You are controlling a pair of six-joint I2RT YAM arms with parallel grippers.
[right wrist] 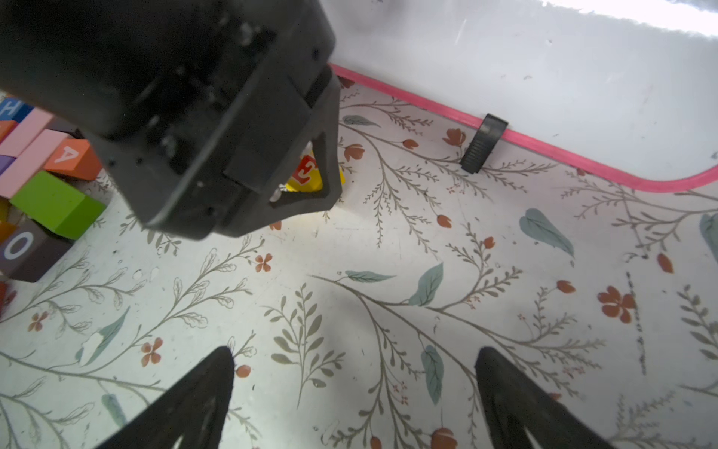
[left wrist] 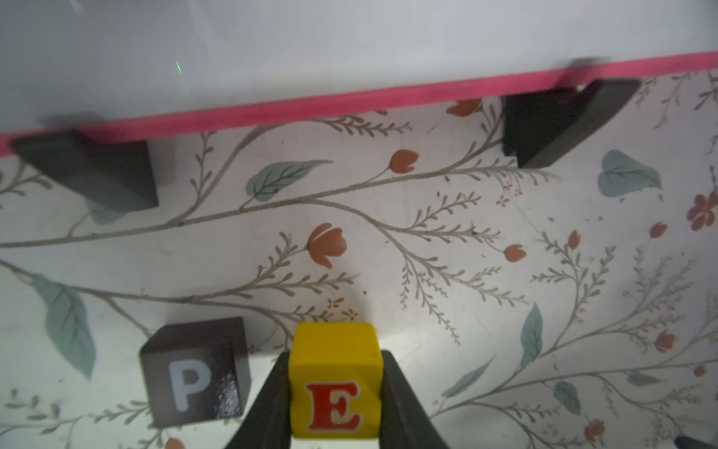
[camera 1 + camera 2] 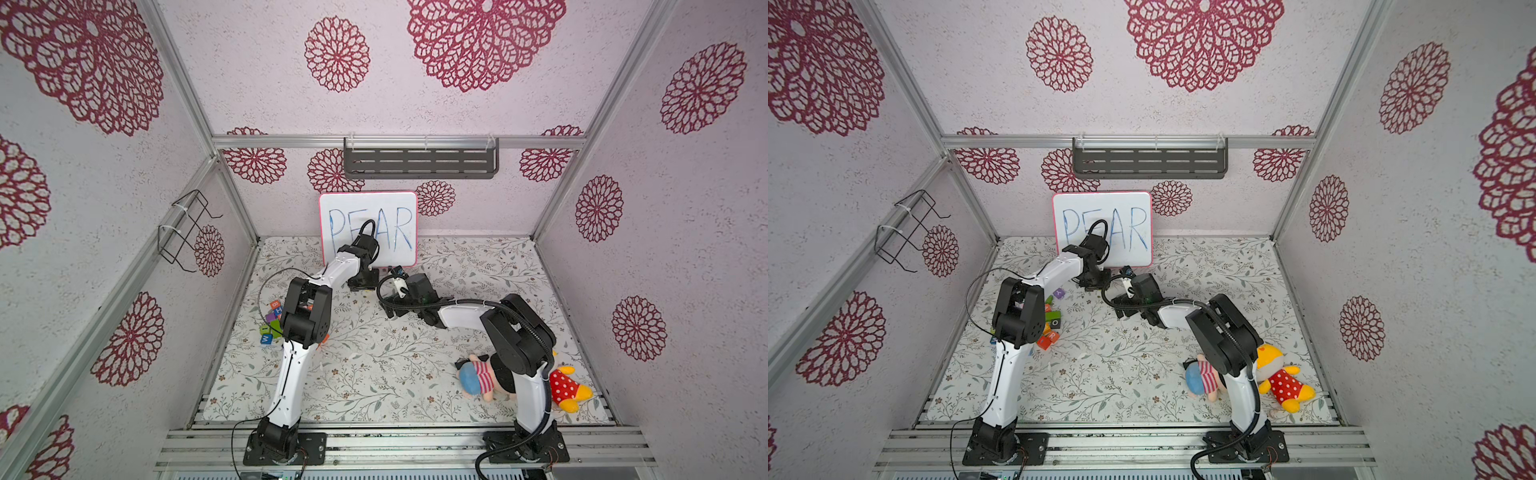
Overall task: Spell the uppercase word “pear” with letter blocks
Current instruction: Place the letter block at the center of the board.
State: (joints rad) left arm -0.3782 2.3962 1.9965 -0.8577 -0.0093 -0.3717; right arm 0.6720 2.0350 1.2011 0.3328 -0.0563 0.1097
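In the left wrist view my left gripper (image 2: 336, 355) is shut on a yellow block with a red E (image 2: 334, 385), held low over the floral mat. Just beside it, a small gap away, a dark block with a white P (image 2: 194, 373) rests on the mat in front of the whiteboard. The right wrist view shows the E block (image 1: 307, 175) between the left gripper's fingers and an orange A block (image 1: 72, 157) in the pile behind. My right gripper (image 1: 355, 352) is open over bare mat, close to the left gripper (image 3: 363, 284). An orange-red R block (image 3: 1050, 336) lies in the pile.
The whiteboard (image 3: 368, 228) reading PEAR stands at the back on two black feet (image 2: 97, 171). The pile of other letter blocks (image 3: 272, 324) lies under the left arm's elbow, with a green block (image 1: 58, 202) and a dark O block (image 1: 23, 248). Two plush toys (image 3: 478, 378) lie by the right arm's base.
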